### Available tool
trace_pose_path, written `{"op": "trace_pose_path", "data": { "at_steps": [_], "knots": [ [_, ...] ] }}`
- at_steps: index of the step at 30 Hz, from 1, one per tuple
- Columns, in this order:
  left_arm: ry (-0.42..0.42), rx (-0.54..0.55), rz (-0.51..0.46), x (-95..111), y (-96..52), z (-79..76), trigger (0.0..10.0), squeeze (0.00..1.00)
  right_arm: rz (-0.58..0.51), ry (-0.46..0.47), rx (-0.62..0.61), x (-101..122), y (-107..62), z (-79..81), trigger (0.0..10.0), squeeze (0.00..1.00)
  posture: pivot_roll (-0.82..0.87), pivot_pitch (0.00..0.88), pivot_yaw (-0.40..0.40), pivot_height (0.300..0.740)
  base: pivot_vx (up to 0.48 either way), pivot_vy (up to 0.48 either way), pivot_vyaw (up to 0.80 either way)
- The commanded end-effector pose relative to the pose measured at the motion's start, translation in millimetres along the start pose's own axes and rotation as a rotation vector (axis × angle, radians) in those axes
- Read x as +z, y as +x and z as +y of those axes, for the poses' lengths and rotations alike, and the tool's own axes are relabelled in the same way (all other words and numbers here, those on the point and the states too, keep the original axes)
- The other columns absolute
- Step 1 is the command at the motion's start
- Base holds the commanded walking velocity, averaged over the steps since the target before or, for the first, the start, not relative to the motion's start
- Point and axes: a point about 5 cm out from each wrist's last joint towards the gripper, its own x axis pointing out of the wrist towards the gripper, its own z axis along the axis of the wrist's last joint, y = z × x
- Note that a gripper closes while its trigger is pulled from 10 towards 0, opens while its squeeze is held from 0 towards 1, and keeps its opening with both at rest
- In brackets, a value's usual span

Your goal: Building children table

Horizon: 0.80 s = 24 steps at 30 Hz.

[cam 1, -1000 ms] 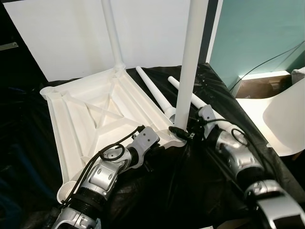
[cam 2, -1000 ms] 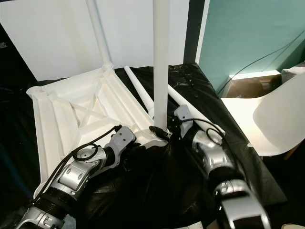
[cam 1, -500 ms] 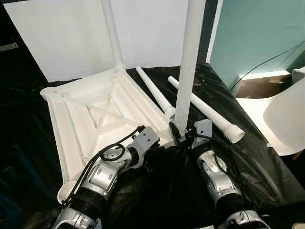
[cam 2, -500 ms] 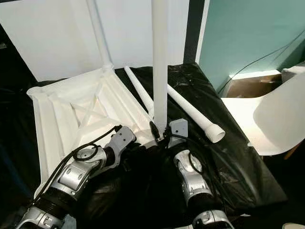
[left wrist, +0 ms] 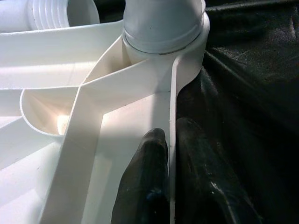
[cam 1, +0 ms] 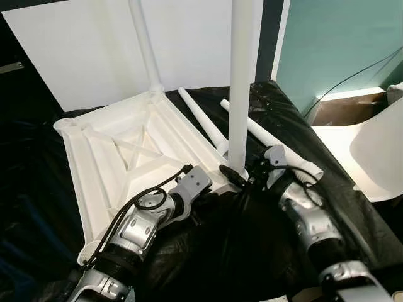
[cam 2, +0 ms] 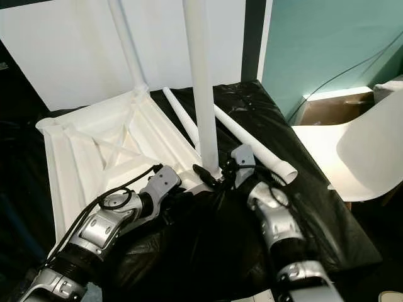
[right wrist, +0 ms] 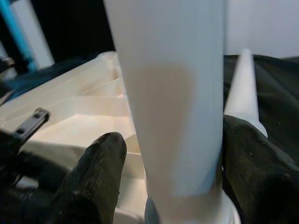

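The white table top (cam 1: pixel 107 157) lies upside down on a black sheet. One white leg (cam 1: pixel 145 50) stands in its far corner. A second leg (cam 1: pixel 241 82) stands upright in the near right corner socket. My right gripper (right wrist: pixel 173 177) is open around this leg just above its base, one finger (right wrist: pixel 93 182) on each side. My left gripper (left wrist: pixel 172 158) is shut on the table top's rim (left wrist: pixel 172 93) close to that same corner, with the thin edge between its fingertips. Two loose legs (cam 1: pixel 204 123) (cam 1: pixel 277 148) lie side by side on the sheet beyond the corner.
The black sheet (cam 1: pixel 252 251) covers a raised work table under the table top. A white chair (cam 1: pixel 378 151) stands to the right, with a cardboard box (cam 1: pixel 343 107) and a cable by the teal wall. A white board (cam 1: pixel 75 56) leans at the back.
My right forearm swung in toward the middle and back out to the right, turning about the leg's base. The leg's top has come from a rightward lean to upright. My left arm stayed put.
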Motion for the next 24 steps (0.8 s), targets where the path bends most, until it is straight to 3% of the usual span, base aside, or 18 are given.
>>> {"op": "trace_pose_path", "data": {
  "at_steps": [1,5,6,7,8,9,13,17,19,22,23,24],
  "knots": [
    [-0.078,-0.089,0.126,-32.7,8.6,-18.7,10.0,0.00,0.006,-0.004,0.087,0.8,7.5,7.7,10.0,0.00,-0.03,0.000,0.060,0.740,0.000,0.000,0.00],
    [-0.081,-0.085,0.125,-32.8,8.5,-18.8,10.0,0.00,0.027,-0.019,0.105,0.4,6.8,3.5,10.0,0.00,-0.02,0.000,0.048,0.740,0.000,0.000,0.00],
    [-0.088,-0.079,0.121,-33.2,8.1,-19.5,10.0,0.00,0.047,-0.023,0.145,1.3,8.7,2.2,6.9,0.00,0.00,0.000,0.034,0.740,0.000,0.000,0.00],
    [-0.095,-0.070,0.118,-33.8,7.2,-19.9,10.0,0.00,0.058,-0.023,0.186,2.3,11.3,2.8,2.1,0.00,0.01,0.000,0.028,0.740,0.000,0.000,0.00],
    [-0.095,-0.070,0.118,-33.8,7.2,-19.9,10.0,0.00,0.058,-0.023,0.186,2.3,11.3,2.8,2.1,0.00,0.01,0.000,0.028,0.740,0.000,0.000,0.00],
    [-0.103,-0.059,0.119,-35.4,5.8,-19.9,10.0,0.00,0.074,-0.005,0.243,1.1,13.0,6.3,0.0,0.00,0.02,0.000,0.023,0.740,0.000,0.000,0.00],
    [-0.113,-0.042,0.124,-39.1,1.5,-19.2,10.0,0.00,0.121,0.067,0.337,-9.3,11.3,15.8,0.0,0.00,0.05,0.000,0.015,0.740,0.000,0.000,0.00],
    [-0.117,-0.033,0.127,-40.7,-1.0,-18.2,10.0,0.00,0.143,0.101,0.340,-16.4,9.5,20.1,0.0,0.00,0.05,0.000,0.013,0.740,0.000,0.000,0.00],
    [-0.118,-0.028,0.128,-41.5,-1.9,-18.1,10.0,0.00,0.112,0.124,0.300,-24.6,9.4,39.4,0.0,0.00,0.05,0.000,0.011,0.740,0.000,0.000,0.00],
    [-0.117,-0.027,0.129,-41.5,-1.7,-18.2,10.0,0.00,0.090,0.136,0.246,-27.2,10.8,47.5,0.0,0.00,0.06,0.000,0.003,0.740,0.000,0.000,0.00],
    [-0.118,-0.025,0.126,-40.9,-1.3,-18.2,10.0,0.00,0.065,0.152,0.120,-31.2,13.7,53.7,0.0,0.00,0.06,0.000,0.001,0.740,0.000,0.000,0.00],
    [-0.118,-0.025,0.126,-40.9,-1.3,-18.2,10.0,0.00,0.065,0.152,0.120,-31.2,13.7,53.7,0.0,0.00,0.06,0.000,0.001,0.740,0.000,0.000,0.00]
  ]
}}
